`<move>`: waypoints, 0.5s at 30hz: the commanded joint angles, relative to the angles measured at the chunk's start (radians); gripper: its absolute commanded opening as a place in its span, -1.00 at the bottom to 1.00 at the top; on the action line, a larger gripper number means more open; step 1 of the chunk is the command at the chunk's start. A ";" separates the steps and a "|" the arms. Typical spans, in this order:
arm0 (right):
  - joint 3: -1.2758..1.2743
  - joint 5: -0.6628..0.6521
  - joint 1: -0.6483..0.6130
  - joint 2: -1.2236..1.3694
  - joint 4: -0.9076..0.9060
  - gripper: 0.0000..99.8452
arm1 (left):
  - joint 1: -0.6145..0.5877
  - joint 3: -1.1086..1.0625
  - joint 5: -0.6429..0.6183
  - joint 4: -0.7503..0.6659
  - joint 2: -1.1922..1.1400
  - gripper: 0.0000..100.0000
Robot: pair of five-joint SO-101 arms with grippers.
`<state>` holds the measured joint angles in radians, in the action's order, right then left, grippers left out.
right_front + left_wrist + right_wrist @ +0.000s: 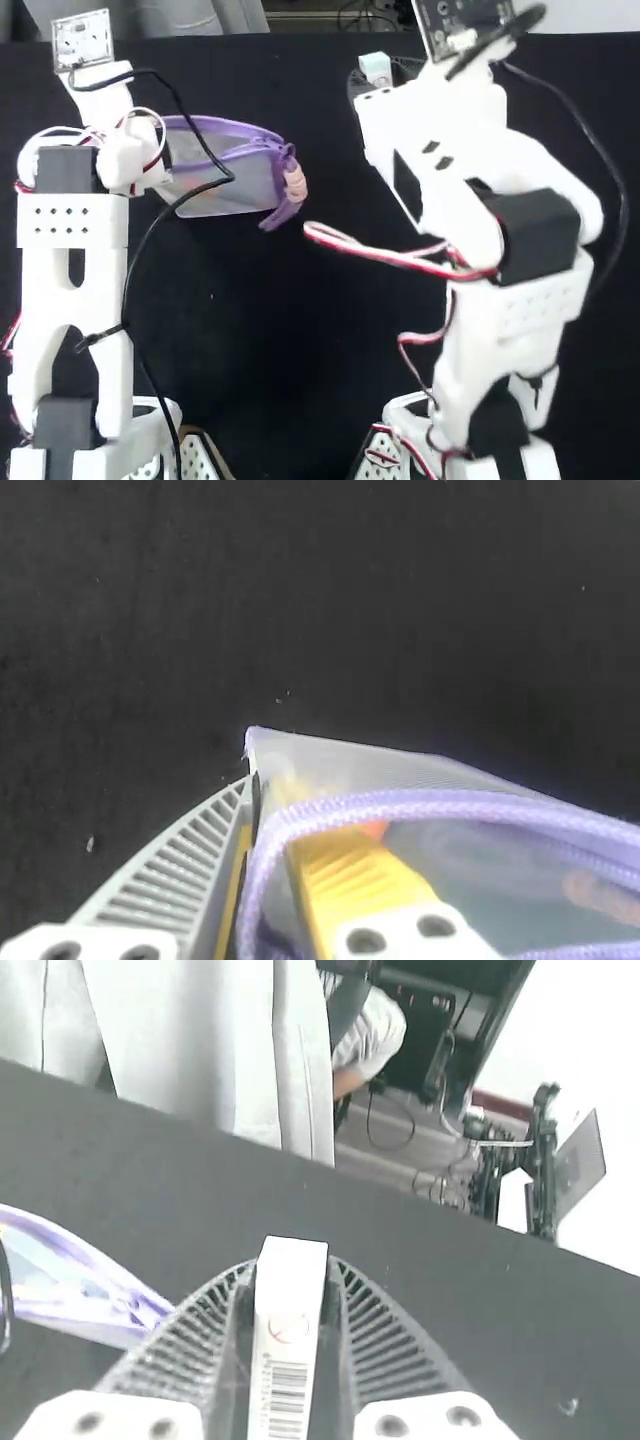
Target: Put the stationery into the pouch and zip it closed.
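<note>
Pouch: clear purple-zipped fabric pouch, ten o'clock, seems floppy; left gripper pinches its rim
Stationery: small white rectangular block, likely light and stiff; right gripper clamps its sides

The pouch is see-through with a purple zip edge. The desk is plain black. The eraser is white with black barcode stripes.

No word or number is reading clearly anywhere. The white eraser sitting between the fingers of the right gripper is carrying a printed label. It is showing a small red round mark, possibly a logo, and, nearer the wrist, a black barcode whose digits are proving too small to make out.
</note>
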<state>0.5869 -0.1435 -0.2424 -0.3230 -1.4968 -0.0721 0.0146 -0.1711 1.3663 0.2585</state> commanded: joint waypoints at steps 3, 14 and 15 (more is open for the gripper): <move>-0.346 0.006 -0.014 -0.225 0.290 -0.98 | 0.107 0.027 0.000 0.060 -0.035 -0.94; -0.796 0.104 -0.015 -0.530 0.692 -0.98 | 0.213 0.067 -0.049 0.072 -0.035 -0.94; -0.826 0.104 -0.015 -0.553 0.721 -0.98 | 0.226 0.077 -0.049 0.072 -0.035 -0.94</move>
<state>-0.1465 -0.0499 -0.2424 -0.7818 -0.9122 0.0598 0.0637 -0.2048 1.4339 0.2570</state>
